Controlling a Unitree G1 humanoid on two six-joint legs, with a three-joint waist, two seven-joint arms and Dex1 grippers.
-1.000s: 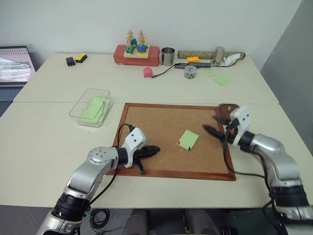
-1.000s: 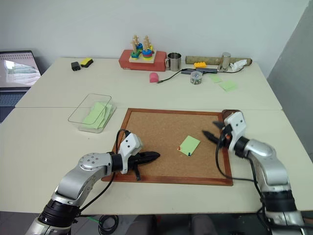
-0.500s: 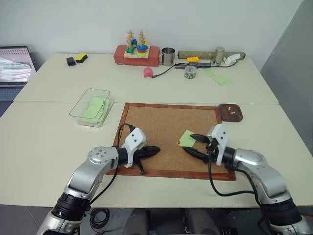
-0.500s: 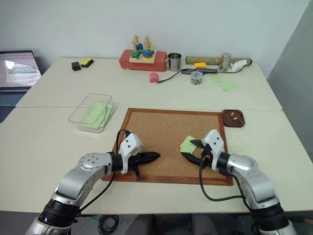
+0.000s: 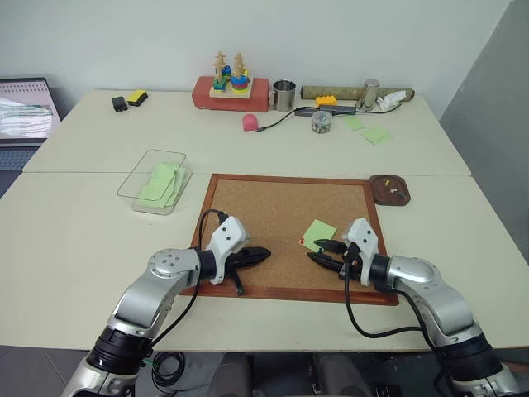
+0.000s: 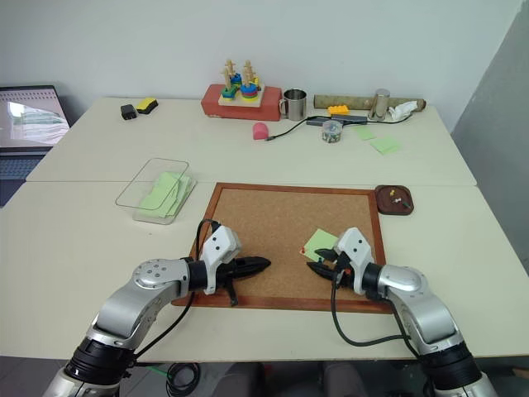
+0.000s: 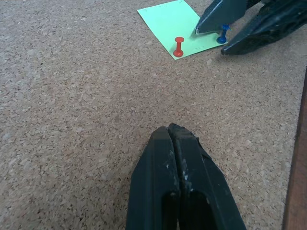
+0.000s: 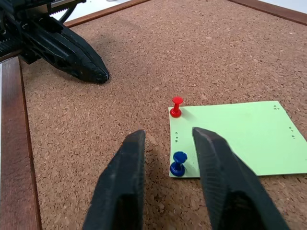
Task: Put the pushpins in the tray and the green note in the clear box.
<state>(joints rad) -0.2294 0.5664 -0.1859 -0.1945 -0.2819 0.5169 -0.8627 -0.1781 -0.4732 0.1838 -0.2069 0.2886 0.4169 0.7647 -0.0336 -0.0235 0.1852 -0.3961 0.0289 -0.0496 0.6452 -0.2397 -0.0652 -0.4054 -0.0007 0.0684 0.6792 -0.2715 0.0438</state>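
Note:
The green note (image 5: 321, 231) lies on the corkboard, held by a red pushpin (image 8: 176, 106) and a blue pushpin (image 8: 178, 163) at its near edge. My right gripper (image 5: 314, 249) sits low at that edge, open, its two fingers a narrow gap apart with the blue pin between them, untouched. My left gripper (image 5: 263, 253) rests shut on the corkboard's left part, nothing in it. The small dark tray (image 5: 384, 184) stands just right of the board with a yellow pushpin (image 5: 395, 192) inside. The clear box (image 5: 140, 188) stands left of the board, holding other green notes.
The wood-framed corkboard (image 5: 264, 207) fills the table's middle. Along the back stand a red toy block (image 5: 231, 91), a metal mug (image 5: 283, 95), a small jar (image 5: 321, 121) and loose green notes (image 5: 376, 134). A laptop (image 5: 25, 107) sits far left.
My right gripper came from beside the tray, leftward and down to the note's near edge, and its fingers narrowed around the blue pin. The left gripper stayed put.

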